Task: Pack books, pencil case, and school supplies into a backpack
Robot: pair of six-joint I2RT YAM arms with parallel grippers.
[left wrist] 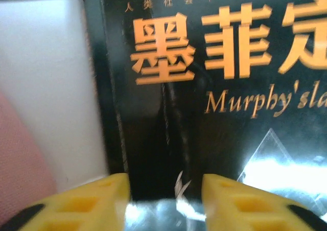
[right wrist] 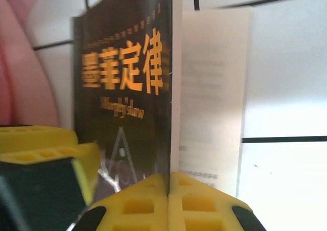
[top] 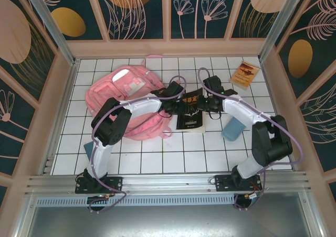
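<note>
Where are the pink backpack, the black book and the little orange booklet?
pink backpack [top: 105, 90]: top view, left side fabric.
black book [top: 190, 119]: top view, lower cover.
orange booklet [top: 245, 73]: top view, cover middle.

The left gripper [left wrist: 166, 205] hangs close over the black paperback [left wrist: 153, 113], its yellow fingertips [left wrist: 92, 203] spread apart with the glossy cover showing between them below the orange title, white table [left wrist: 46, 77] bordering the book's left edge and pink backpack [left wrist: 20, 159] fabric beyond.

black book [top: 191, 119] beside pink backpack [top: 107, 90]
</note>
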